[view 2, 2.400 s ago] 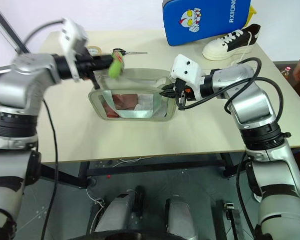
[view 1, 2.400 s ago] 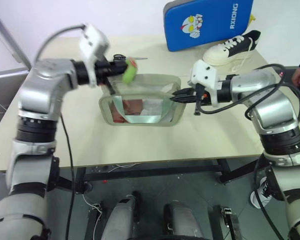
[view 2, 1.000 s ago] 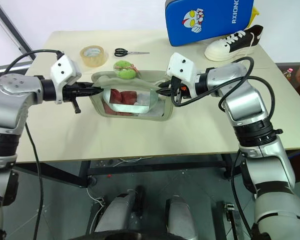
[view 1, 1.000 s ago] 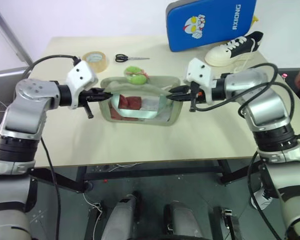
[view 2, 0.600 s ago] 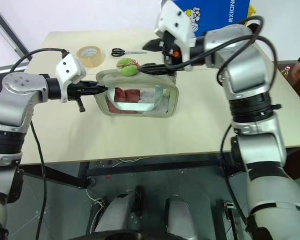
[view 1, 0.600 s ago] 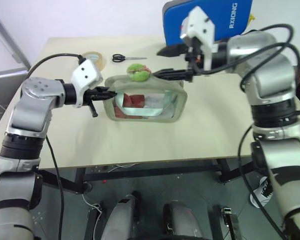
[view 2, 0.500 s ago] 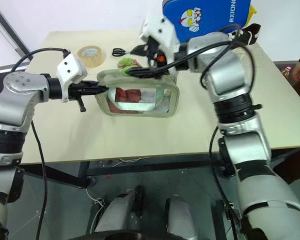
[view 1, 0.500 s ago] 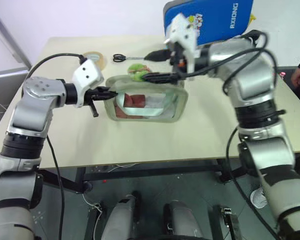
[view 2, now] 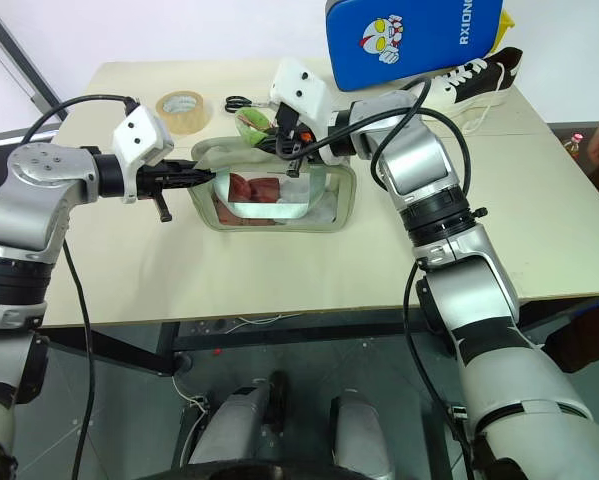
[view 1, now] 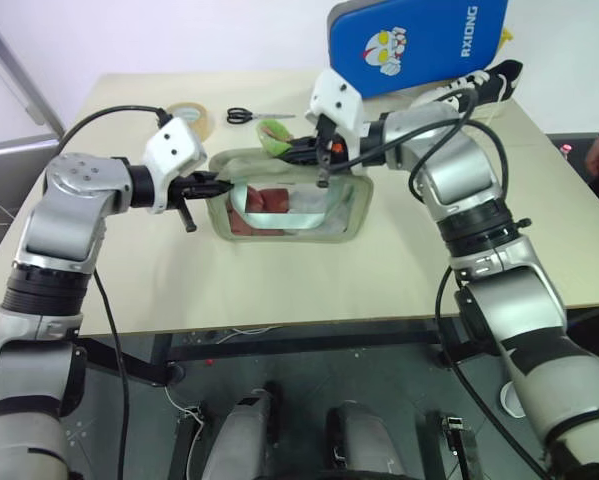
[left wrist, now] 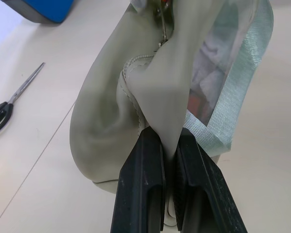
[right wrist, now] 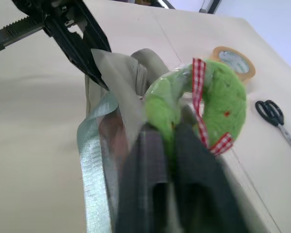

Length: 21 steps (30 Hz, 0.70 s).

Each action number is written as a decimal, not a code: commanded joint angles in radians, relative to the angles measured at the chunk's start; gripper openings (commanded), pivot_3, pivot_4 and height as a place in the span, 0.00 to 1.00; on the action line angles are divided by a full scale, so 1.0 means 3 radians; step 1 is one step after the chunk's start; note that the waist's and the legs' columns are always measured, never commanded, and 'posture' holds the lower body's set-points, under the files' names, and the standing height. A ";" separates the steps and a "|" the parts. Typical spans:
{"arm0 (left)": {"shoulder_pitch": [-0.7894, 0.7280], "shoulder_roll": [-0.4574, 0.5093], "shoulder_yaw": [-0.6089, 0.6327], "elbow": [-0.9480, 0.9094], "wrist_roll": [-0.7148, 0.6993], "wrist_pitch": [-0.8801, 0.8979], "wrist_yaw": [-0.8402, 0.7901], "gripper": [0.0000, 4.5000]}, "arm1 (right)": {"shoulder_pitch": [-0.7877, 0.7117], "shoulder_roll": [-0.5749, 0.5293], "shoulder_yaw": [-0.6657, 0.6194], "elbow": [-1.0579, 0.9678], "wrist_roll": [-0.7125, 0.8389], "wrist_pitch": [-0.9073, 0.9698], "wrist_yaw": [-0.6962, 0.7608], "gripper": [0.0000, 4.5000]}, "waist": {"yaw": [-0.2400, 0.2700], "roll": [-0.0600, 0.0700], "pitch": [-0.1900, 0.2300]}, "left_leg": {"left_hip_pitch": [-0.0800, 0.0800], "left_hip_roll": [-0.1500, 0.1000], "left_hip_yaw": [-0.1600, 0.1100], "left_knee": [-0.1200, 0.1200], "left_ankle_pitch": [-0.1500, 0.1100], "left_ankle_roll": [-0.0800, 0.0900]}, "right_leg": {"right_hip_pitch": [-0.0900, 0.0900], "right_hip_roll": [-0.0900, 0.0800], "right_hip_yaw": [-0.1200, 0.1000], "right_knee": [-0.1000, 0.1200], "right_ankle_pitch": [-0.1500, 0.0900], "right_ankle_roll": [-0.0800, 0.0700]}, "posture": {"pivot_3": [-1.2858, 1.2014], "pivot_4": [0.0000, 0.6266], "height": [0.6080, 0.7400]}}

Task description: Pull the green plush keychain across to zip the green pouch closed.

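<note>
Two hands are on the job, both clamped. Left hand (view 1: 207, 186) is pinched tight on the left end fabric of the green pouch (view 1: 289, 205); left wrist view shows a fold of pale sage cloth squeezed between its fingers (left wrist: 140, 184). Pouch sits mid-tabletop (view 1: 279, 280), clear window facing the robot, red and white contents visible behind it, silver-grey trim round the window. Green plush keychain (right wrist: 203, 104) sits at the pouch's top edge, left of centre, with a red-and-white checked ribbon around it. Right hand (view 2: 279, 140) is closed on the keychain; right wrist view has the lime plush nipped between the two fingers, just beside the left hand. Behind the pouch: tape roll (view 1: 189, 117) at far left, scissors (view 1: 249, 116) next to it, blue pad (view 1: 414, 45) with cartoon print standing at the far edge, a white and black sneaker (view 1: 484, 82) to its right.
</note>
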 commanded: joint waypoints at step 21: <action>-0.0111 -0.0064 0.0035 -0.0016 0.0009 -0.0025 0.0055 0.00 | 0.1426 -0.0790 -0.0235 -0.0432 -0.1026 -0.0080 -0.1612 0.00 | -0.0012 -0.0001 0.0000 | 0.0000 0.0001 0.0001 -0.0002 0.0005 0.0007 | 0.0003 -0.0003 0.0003 -0.0002 -0.0001 -0.0002 | 0.52 0.24 1.00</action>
